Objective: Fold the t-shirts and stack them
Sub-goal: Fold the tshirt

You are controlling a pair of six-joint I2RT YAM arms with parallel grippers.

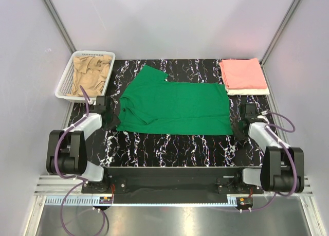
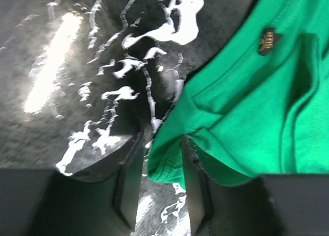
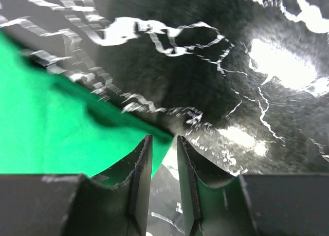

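Green t-shirt (image 1: 175, 107) hem between left tool's open fingers; right tool (image 3: 164, 141) at its corner, grip unclear.

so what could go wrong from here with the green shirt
1. The right gripper has only the very corner of the green t-shirt at its fingertips, so the cloth may slip out on lifting.
2. The left gripper straddles a bunched edge, so a crease could get folded in.

Green t-shirt (image 1: 177, 108), black white-veined table (image 1: 175, 143)
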